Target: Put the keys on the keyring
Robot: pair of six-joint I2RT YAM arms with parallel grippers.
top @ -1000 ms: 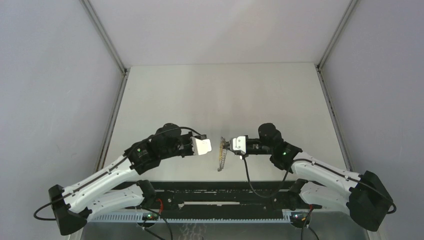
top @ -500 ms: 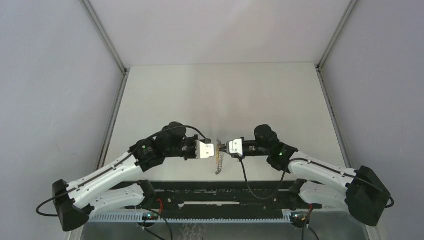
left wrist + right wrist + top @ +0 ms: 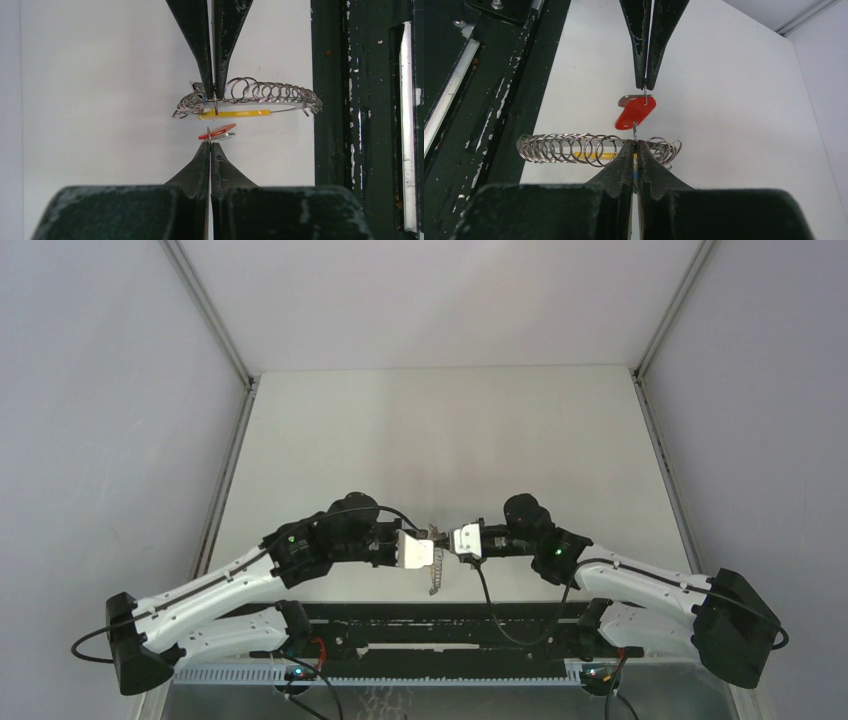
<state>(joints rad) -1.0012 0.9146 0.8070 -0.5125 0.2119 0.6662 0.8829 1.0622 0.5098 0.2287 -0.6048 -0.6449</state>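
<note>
The left gripper (image 3: 645,86), clenched on the red key (image 3: 636,113) hanging at its tips, should probably bring it squarely to the keyring (image 3: 574,148) pinched tight in the right gripper (image 3: 636,144) just opposite, both grips firm and aligned.

I see the whole surface (image 3: 440,430) from above its near edge; my wrist cameras face each other, tight on the keyring (image 3: 270,92) and red key (image 3: 636,112).

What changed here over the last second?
Both arms swung inward, so the left gripper and right gripper, apart a second ago, now almost meet tip to tip. The keyring came along, hanging from the right gripper. Unchanged: both grippers stay shut, left on the red key, right on the keyring.
</note>
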